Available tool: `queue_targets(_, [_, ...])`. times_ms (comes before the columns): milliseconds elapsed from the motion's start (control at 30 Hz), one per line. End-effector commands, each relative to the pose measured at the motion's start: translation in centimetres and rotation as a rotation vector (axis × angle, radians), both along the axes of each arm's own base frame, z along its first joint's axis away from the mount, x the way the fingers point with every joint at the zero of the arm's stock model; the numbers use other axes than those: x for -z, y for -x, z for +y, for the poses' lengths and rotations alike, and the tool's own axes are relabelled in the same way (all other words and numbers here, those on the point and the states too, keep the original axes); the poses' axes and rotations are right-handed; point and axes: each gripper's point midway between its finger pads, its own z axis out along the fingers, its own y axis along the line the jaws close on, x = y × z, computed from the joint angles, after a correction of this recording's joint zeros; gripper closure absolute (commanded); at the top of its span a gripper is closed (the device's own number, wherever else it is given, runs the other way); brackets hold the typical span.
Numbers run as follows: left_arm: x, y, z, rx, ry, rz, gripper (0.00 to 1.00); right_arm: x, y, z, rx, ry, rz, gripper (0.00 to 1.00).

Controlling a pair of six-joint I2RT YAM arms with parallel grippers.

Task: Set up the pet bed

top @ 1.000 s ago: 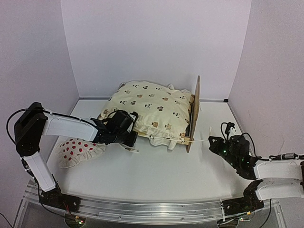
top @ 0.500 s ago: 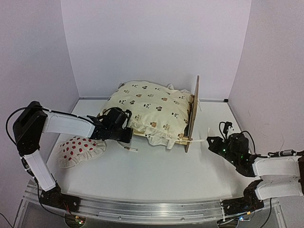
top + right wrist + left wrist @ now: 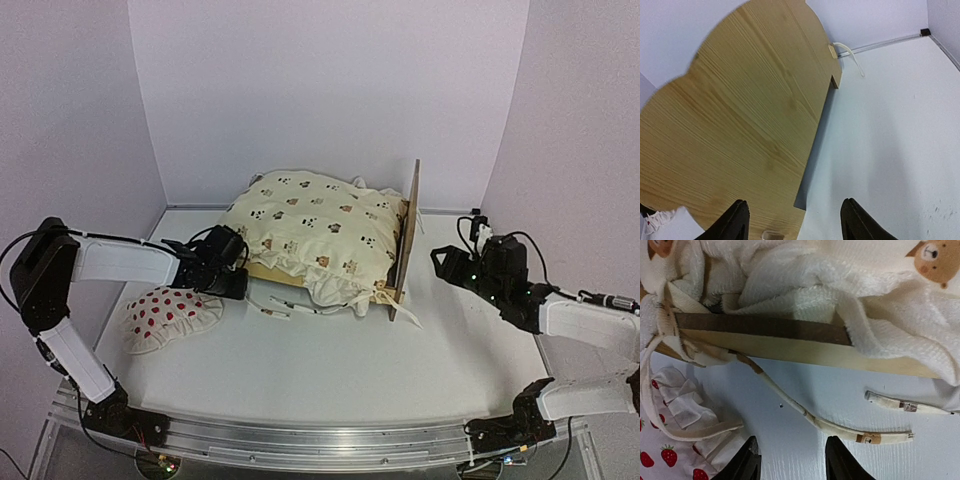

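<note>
At frame centre: pet bed (image 3: 408,230) under quilt (image 3: 315,225) | I see left gripper (image 3: 790,457) parted, empty | right gripper (image 3: 792,220) parted, empty

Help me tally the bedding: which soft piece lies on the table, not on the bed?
The small strawberry-print pillow, on the table beside the left arm; the bear-print quilt covers the pet bed.
</note>
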Motion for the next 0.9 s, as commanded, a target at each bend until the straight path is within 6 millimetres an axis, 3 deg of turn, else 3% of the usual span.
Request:
queue_targets(0, [-4.5,0.8,-0.2,-0.014,-0.003,-0.093,0.47,-3.8,-1.6,0.7,-0.038,0.115,0.011,0.34])
queue_targets(133, [-8.4,2.3,-4.8,0.108,-0.003,-0.174,0.39,-5.3,-2.7,0.9,-0.031,0.128,0.02,0.31])
queue_targets(267, [-11.9,3.9,-12.9,0.325,0.095,-0.229,0.32,-5.1,-2.3,0.2,-0.01,0.14,0.064,0.27])
queue_targets(433, [-15.4,6.1,-23.5,0.595,0.192,-0.304,0.25,-5.5,-0.1,-1.3,0.02,0.144,0.07,0.24])
queue_targets(533, [-17.6,6.8,-28.3,0.704,0.261,-0.346,0.17,-5.5,1.5,-2.3,0.028,0.157,0.077,0.23])
queue_targets(667, [-17.9,6.7,-32.8,0.792,0.31,-0.357,0.11,-6.3,3.3,-3.9,0.062,0.178,0.06,0.23])
queue_targets(867, [-17.8,5.7,-36.6,0.839,0.335,-0.388,0.1,-7.2,4.8,-4.8,0.068,0.188,0.042,0.22])
